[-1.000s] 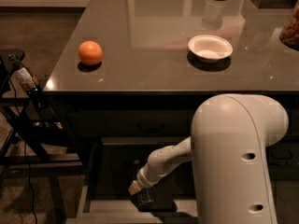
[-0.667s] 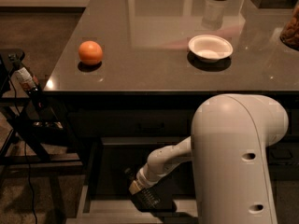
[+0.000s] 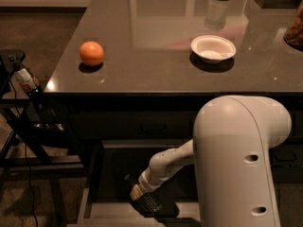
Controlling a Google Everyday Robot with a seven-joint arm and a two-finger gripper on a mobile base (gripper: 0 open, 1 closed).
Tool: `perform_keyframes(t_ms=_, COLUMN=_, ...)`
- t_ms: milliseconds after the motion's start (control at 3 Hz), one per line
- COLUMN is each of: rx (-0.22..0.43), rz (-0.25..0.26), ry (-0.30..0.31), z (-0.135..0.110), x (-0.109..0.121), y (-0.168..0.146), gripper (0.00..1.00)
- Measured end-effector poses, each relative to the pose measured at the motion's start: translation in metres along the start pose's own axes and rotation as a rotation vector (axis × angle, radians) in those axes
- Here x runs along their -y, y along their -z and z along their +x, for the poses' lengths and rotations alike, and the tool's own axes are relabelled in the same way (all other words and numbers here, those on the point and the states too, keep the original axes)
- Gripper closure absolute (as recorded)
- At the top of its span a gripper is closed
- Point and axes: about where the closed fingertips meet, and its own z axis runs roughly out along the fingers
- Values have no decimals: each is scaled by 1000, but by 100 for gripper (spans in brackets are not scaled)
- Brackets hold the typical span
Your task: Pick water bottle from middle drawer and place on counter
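The gripper sits low at the front edge of the drawer, against the bottle; whether it grips cannot be told. A loose hold on crinkly plastic could drop it short of the counter.

no lettering can be read on anything.

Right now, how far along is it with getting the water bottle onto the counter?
Done: the middle drawer stands open. In hand: the end effector is down inside it, at the water bottle. Left: lifting the bottle out and setting it on the counter.
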Motion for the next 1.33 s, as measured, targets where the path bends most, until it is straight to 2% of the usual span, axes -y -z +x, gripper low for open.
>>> perform_keyframes(t_ms=333, rx=2, rz=-7, ry=-5, z=-1, x=0, y=4, gripper=100)
perform_keyframes(t_ms=1000, rx=-3, rz=-13, ry=-41, z=-8, x=4, y=53, gripper=100)
perform_keyframes(t_ms=1333, rx=-21, rz=26, ry=-33, z=-19, x=3, y=123, gripper=100)
